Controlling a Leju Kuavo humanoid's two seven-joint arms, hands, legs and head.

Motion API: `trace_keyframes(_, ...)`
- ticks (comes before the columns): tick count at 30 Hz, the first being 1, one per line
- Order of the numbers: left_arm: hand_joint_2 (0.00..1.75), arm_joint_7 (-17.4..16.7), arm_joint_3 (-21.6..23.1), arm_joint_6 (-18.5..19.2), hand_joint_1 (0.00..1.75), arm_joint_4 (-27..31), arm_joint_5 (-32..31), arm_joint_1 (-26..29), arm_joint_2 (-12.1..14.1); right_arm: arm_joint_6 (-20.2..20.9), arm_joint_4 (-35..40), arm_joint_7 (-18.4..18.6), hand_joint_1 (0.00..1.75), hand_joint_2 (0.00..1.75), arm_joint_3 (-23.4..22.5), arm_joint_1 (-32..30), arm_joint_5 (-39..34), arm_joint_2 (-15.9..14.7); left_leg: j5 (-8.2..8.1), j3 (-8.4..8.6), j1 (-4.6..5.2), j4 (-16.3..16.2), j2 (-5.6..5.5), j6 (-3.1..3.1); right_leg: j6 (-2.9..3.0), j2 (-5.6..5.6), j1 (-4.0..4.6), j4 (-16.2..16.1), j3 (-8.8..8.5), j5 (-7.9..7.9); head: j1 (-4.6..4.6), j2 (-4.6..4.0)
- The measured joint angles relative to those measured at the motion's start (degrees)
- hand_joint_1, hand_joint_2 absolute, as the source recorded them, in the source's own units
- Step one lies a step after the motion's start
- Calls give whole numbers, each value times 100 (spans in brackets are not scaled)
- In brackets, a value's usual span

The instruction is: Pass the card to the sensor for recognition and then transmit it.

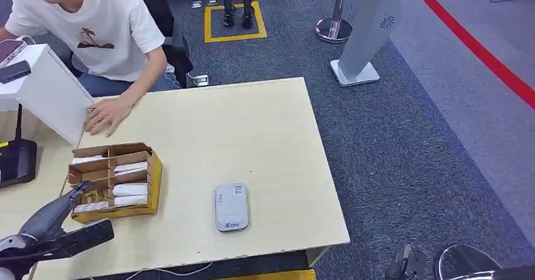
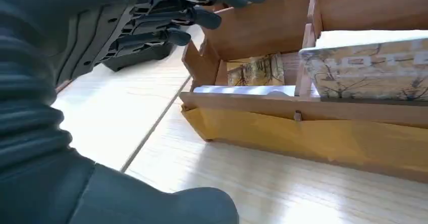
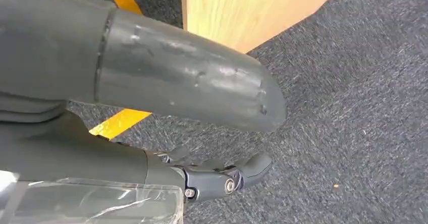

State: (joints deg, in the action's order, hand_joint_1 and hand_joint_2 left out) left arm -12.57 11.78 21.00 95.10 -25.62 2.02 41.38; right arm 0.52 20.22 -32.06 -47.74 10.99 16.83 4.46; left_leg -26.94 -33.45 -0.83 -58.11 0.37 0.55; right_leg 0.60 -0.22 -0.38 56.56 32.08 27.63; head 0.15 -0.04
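White cards [image 1: 130, 190] lie stacked in the compartments of a brown cardboard box [image 1: 153, 185] with dividers, at the table's near left. The grey, rounded sensor [image 1: 231, 207] lies flat on the table, right of the box and apart from it.

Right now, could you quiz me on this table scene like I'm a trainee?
1. True or false: the left hand already holds a card.
2. Which lies nearer the table's front edge: A, the cardboard box; B, the grey sensor?
3. What rests against the white box at the table's far corner?

Key: 1. False; its fingers are spread above the box's rim. 2. B. 3. A person's hand.
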Motion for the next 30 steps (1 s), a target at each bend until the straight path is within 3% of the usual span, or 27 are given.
trace_keyframes(10,175,-101,-127,-50,0,177,31,109,144,-125,-4,-24,0,0,46,-10,-7,4,0,0,0,0,0,0,0,0,0,0,1,0,0,0)
trace_keyframes(20,175,-234,-601,107,0,529,203,108,555,-114,-9,-42,0,0,109,-25,-85,4,0,0,-1,0,0,0,0,1,0,0,1,0,-2,0)
trace_keyframes(30,175,-236,-625,118,0,568,214,87,610,-122,-30,-44,0,0,122,-30,-96,7,0,0,0,0,1,0,0,1,0,-1,1,0,-2,0)
